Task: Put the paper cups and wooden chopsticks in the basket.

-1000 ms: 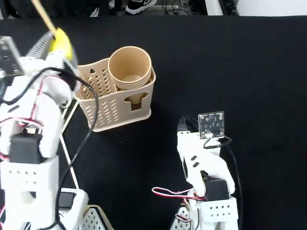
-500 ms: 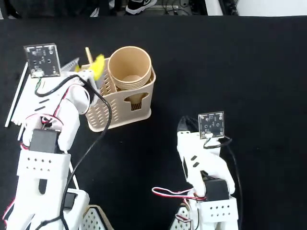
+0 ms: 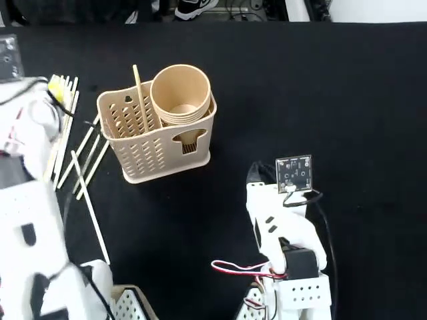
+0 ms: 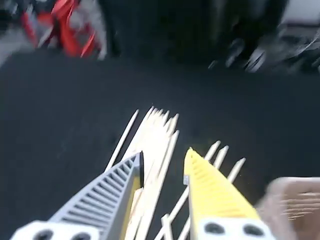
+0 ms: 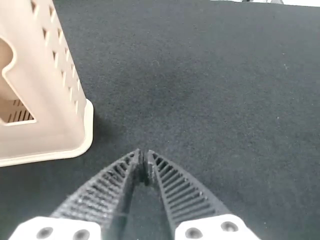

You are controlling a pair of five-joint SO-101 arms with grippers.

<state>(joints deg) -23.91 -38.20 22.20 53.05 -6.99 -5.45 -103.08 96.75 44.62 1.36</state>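
The beige slotted basket (image 3: pixel 167 150) holds a stack of paper cups (image 3: pixel 180 93), and one wooden chopstick (image 3: pixel 140 100) leans upright in its left part. Several loose chopsticks (image 3: pixel 67 137) lie on the black table left of the basket. My left gripper (image 3: pixel 57 92) hangs over the far end of that pile. In the left wrist view it is open (image 4: pixel 162 156), the grey and yellow fingers straddling the chopsticks (image 4: pixel 155 132) below, holding nothing. My right gripper (image 5: pixel 142 159) is shut and empty, low over the table beside the basket's corner (image 5: pixel 45 100).
One chopstick (image 3: pixel 90 207) lies apart, running toward the left arm's base. The right arm (image 3: pixel 283 220) sits folded to the near right of the basket. The black cloth to the right of the basket is open room. Cluttered floor lies beyond the table's far edge.
The left gripper carried a chopstick to the basket, left it standing inside, and swung back left over the loose pile, now open. The right arm has not moved.
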